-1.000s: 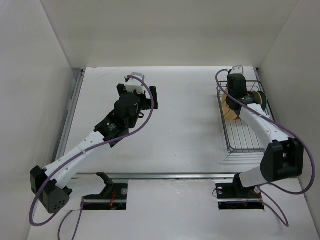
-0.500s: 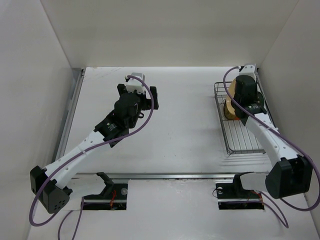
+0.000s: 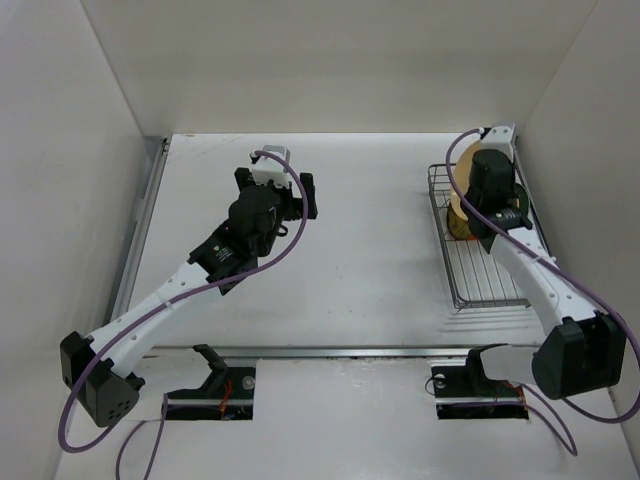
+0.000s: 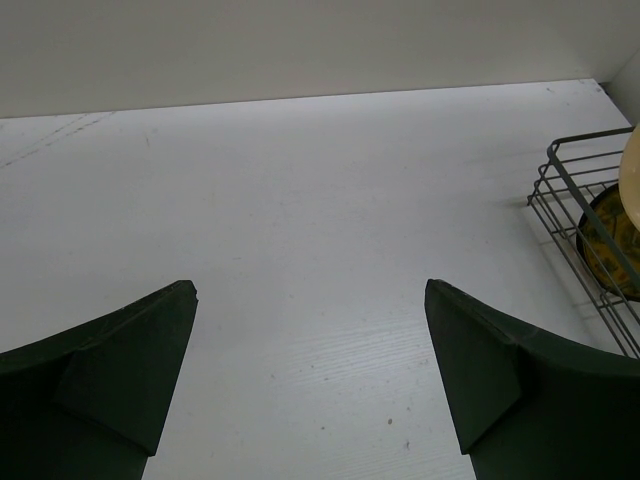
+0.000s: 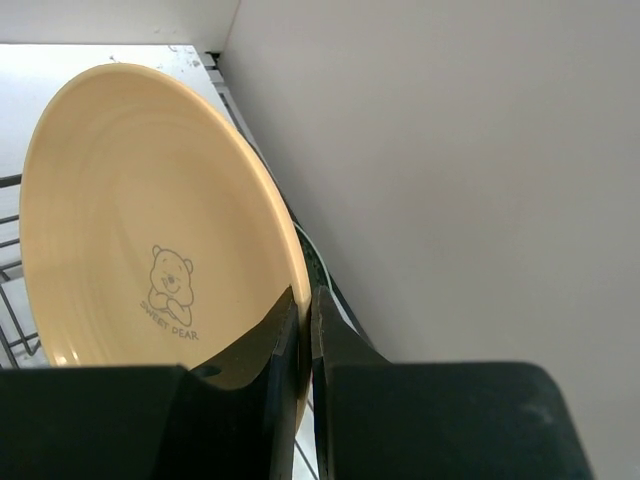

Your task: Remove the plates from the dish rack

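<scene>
My right gripper [image 5: 305, 300] is shut on the rim of the larger tan-yellow plate [image 5: 150, 220], which carries a small bear print. It holds the plate on edge over the far end of the silver wire dish rack [image 3: 490, 275], close to the right wall. In the top view the gripper [image 3: 480, 160] and the plate's edge [image 3: 463, 160] show there. More plates [image 3: 458, 222] stand in the rack, partly hidden by the arm. My left gripper [image 3: 275, 195] is open and empty over the table's far left middle. In the left wrist view it [image 4: 310, 300] faces bare table.
The right wall stands right beside the rack and the right gripper. The left wrist view shows the rack's corner [image 4: 590, 190] with a dark plate [image 4: 610, 250] in it at the right edge. White walls enclose the table on three sides.
My right gripper has moved up and a little to the right at the rack's far end, with the tan-yellow plate raised in it. The left arm has not moved.
</scene>
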Tool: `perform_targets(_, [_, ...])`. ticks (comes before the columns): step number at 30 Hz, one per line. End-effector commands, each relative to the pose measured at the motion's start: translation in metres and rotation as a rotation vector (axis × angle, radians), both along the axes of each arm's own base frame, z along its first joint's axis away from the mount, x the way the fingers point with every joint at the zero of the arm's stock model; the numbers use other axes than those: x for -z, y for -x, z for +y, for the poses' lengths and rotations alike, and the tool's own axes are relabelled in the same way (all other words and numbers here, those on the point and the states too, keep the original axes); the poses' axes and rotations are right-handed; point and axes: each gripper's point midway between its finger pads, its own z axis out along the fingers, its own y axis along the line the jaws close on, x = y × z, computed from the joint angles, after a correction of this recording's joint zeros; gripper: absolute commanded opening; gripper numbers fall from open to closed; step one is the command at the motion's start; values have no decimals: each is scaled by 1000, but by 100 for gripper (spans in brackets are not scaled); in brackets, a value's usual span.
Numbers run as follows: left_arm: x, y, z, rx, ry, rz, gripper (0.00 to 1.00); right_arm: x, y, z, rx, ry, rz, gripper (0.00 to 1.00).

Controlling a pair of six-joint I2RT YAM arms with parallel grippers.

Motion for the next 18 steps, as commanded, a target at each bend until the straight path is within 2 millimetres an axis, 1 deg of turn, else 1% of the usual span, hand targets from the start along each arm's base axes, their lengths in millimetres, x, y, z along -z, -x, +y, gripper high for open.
perform_targets(1, [-28, 2, -2, 11, 53, -53, 96, -41, 10, 1, 5, -47, -178, 0])
perform_targets(2, [-28, 3, -4, 28, 55, -51, 96, -45, 6, 15, -81, -83, -199, 0])
perform_targets(3, [-28, 4, -7, 43, 56, -50, 96, -43, 7, 24, -143, -115, -178, 0])
perform_targets(4, [-28, 5, -10, 63, 58, -48, 96, -58, 12, 35, -217, -162, -219, 0])
perform_targets(5, [-30, 8, -20, 119, 69, -50, 95, -60, 6, 65, -390, -247, -223, 0])
perform_targets(8, [-27, 16, -36, 225, 68, -45, 94, -58, 16, 115, -662, -333, -172, 0])
perform_targets(9, [-26, 19, -46, 280, 74, -42, 94, -53, 19, 137, -780, -372, -136, 0])
perform_targets(11, [-22, 22, -54, 322, 63, -33, 92, -41, 24, 159, -875, -402, -72, 0])
perform_targets(12, [-22, 25, -58, 353, 66, -31, 92, -44, 27, 170, -934, -417, -64, 0])
perform_targets(13, [-24, 26, -60, 365, 72, -38, 92, -37, 29, 178, -966, -429, -33, 0])
perform_targets(14, [-15, 26, -64, 379, 63, -20, 92, -35, 32, 183, -997, -440, -18, 0])
perform_targets(15, [-18, 27, -67, 399, 70, -27, 92, -37, 36, 189, -1033, -450, -12, 0])
perform_targets(16, [-13, 31, -75, 450, 69, -12, 92, -33, 41, 204, -1109, -462, 21, 0])
perform_targets(17, [-13, 34, -79, 474, 71, -10, 92, -31, 45, 209, -1137, -473, 35, 0])
perform_targets(18, [-4, 34, -85, 501, 62, 14, 92, -29, 50, 216, -1170, -484, 53, 0])
